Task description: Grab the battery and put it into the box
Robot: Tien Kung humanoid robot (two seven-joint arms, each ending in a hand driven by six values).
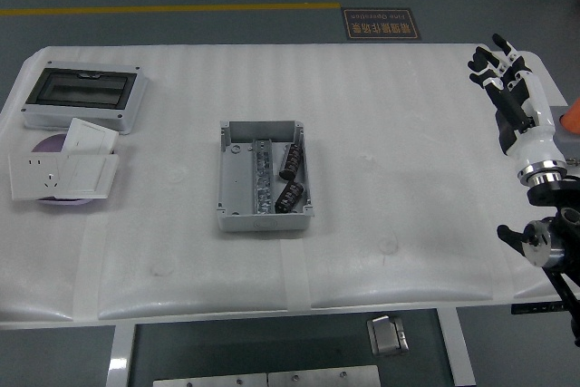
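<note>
In the grey box (pixel 265 177) lie two small, dark, ribbed-looking cylinders (pixel 290 178), probably best pinched across the barrel, while the right hand (pixel 507 88) hangs spread and empty

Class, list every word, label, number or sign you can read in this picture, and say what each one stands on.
Floor sign beyond the table: a dark plate with two lines of print, too blurred to read.
Grey box holding the cylinders: no readable print.
Wall socket plate at the left: no readable print.
Dark-lidded enclosure: no readable print.
Right hand: no readable print.
</note>
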